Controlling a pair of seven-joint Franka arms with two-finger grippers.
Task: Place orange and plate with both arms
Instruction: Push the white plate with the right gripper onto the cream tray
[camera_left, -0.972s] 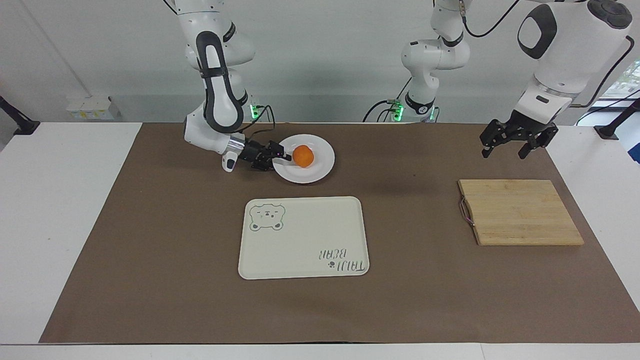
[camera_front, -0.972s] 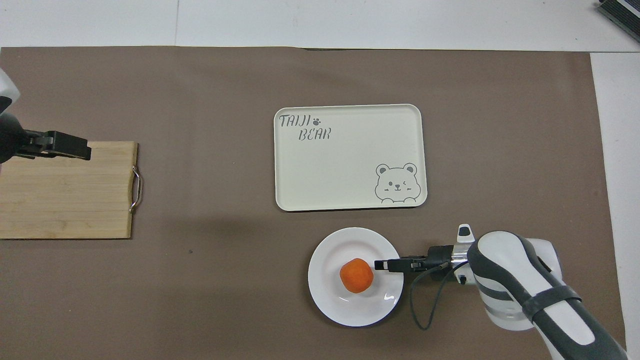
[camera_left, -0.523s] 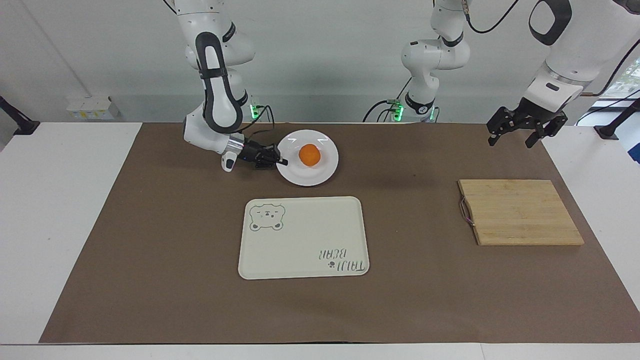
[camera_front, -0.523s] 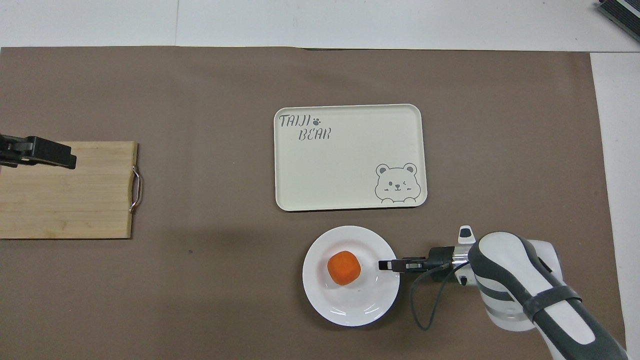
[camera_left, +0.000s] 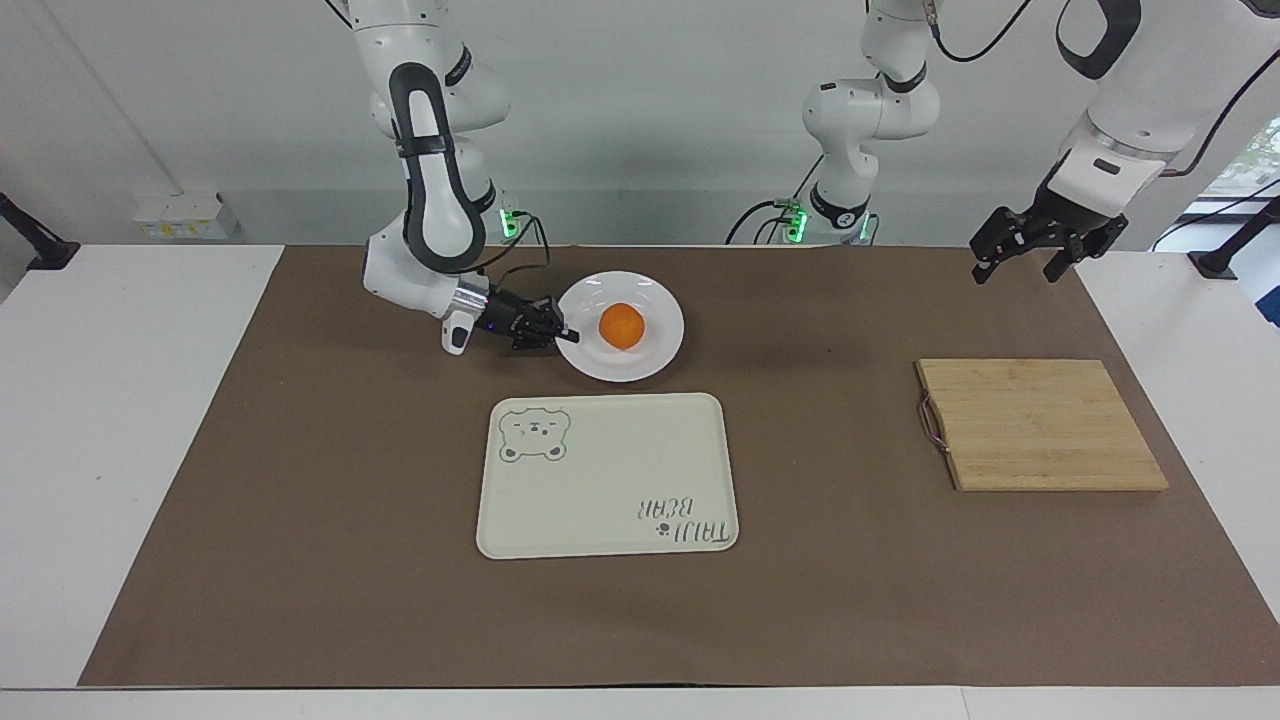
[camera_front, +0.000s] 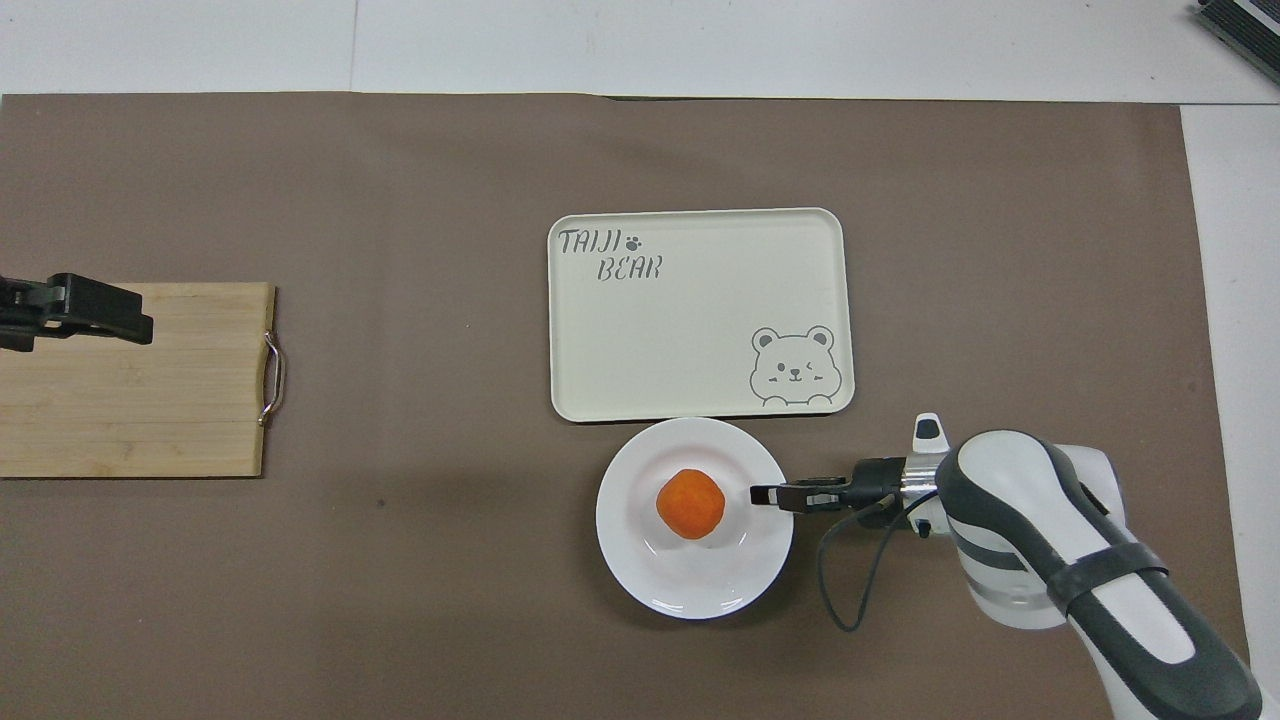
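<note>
Right claw (camera_left: 566, 335) (camera_front: 762, 494) is clamped on the plate (camera_left: 650, 355) (camera_front: 690, 585) rim, w/ the orange (camera_left: 621, 326) (camera_front: 690, 504) on it, next to the tray (camera_left: 606, 472) (camera_front: 700, 312). Left claw (camera_left: 1030, 262) (camera_front: 120, 312), fingers apart, hangs over the cutting board (camera_left: 1038, 424) (camera_front: 135, 405).

The plate (camera_left: 621, 326) (camera_front: 694, 518) looks like glossy white glazed ware and catches highlights near its rim. The orange (camera_left: 621, 326) (camera_front: 690, 505) on it has a matt, finely dimpled skin. The tray (camera_left: 607, 474) (camera_front: 700, 314) looks like smooth cream plastic with a dull sheen and printed grey lettering. The cutting board (camera_left: 1037, 424) (camera_front: 133, 390) is pale wood in visible strips, matt, with a thin metal wire handle. A matt brown sheet, like paper, covers the bench (camera_left: 130, 420) (camera_front: 400, 560), whose bare edges are smooth white.
</note>
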